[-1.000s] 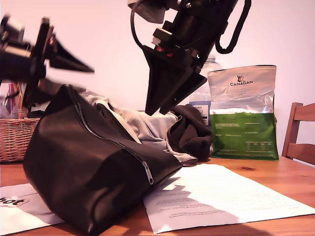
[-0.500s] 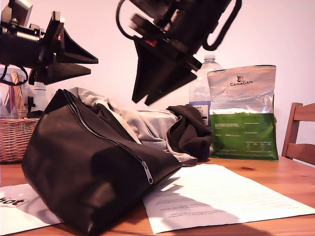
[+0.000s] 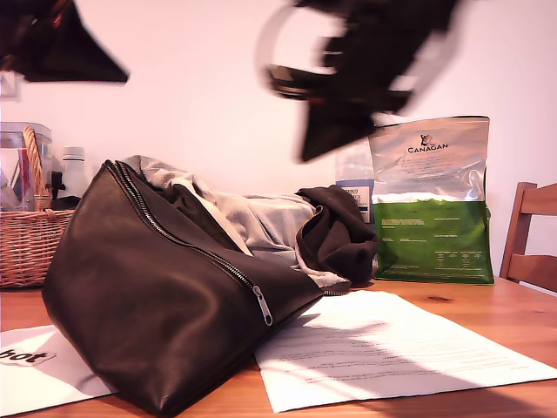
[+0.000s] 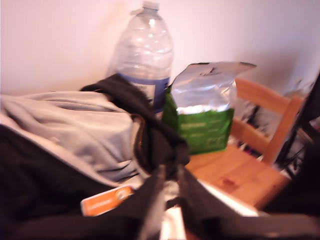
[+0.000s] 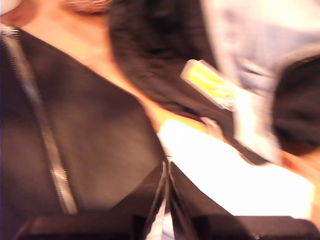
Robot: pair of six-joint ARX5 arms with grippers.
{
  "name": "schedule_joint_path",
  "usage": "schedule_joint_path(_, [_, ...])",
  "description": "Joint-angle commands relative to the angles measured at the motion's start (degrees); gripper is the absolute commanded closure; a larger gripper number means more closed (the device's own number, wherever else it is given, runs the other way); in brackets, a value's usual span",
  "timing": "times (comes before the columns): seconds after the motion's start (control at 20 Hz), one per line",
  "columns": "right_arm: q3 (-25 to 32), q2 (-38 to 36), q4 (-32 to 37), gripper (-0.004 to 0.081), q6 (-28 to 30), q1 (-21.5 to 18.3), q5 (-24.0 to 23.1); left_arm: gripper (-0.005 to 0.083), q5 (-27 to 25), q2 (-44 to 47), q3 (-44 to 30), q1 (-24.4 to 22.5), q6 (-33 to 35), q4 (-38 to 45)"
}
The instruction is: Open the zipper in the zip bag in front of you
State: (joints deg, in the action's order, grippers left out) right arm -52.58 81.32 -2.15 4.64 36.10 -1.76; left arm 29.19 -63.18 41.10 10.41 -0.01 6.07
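The zip bag (image 3: 148,305) lies on the table at the exterior view's left, a dark leather wedge. Its zipper (image 3: 191,248) runs down the sloping top edge to a silver pull tab (image 3: 262,306). Two arms hang high above it, touching nothing: one dark wedge (image 3: 87,61) in the exterior view's top left corner, one blurred (image 3: 348,104) over the garments. My first gripper (image 4: 171,172) is shut and empty, with the bag (image 4: 35,170) below it. My second gripper (image 5: 167,165) is shut and empty above the bag (image 5: 105,145) and zipper (image 5: 47,145).
Grey (image 3: 270,218) and black (image 3: 335,231) garments are heaped behind the bag. A CANAGAN pouch (image 3: 431,200) and a water bottle (image 4: 142,55) stand at the back. Paper sheets (image 3: 383,348) lie in front. A basket (image 3: 26,244) and a chair (image 3: 531,235) flank the scene.
Both arms have risen away from the bag. One went up into the exterior view's top left corner, the other swung up and to the right. The bag and pull tab stayed put.
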Motion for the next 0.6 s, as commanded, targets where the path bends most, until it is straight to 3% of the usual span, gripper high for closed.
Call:
schedule_joint_path(0.0, [6.6,-7.8,4.0,0.0783,-0.8,-1.8,-0.2,0.0796,-1.7,3.5,-0.2,0.2,1.5,-3.2])
schedule_joint_path(0.3, [22.9,-30.6,7.8,0.0783,-2.6,-7.8,1.3,0.0797,-4.6,15.8,-5.8,0.3,1.5,-9.0])
schedule_joint_path(0.45, [26.9,-43.1,4.4,0.0783,-3.3,-8.3,2.7,0.0796,-5.4,23.2,-10.1,0.3,-0.1,-10.8])
schedule_joint_path(0.55, [27.3,-50.3,-2.0,0.0783,-3.4,-8.3,2.5,0.0797,-5.8,28.2,-11.8,0.5,-0.7,-14.2])
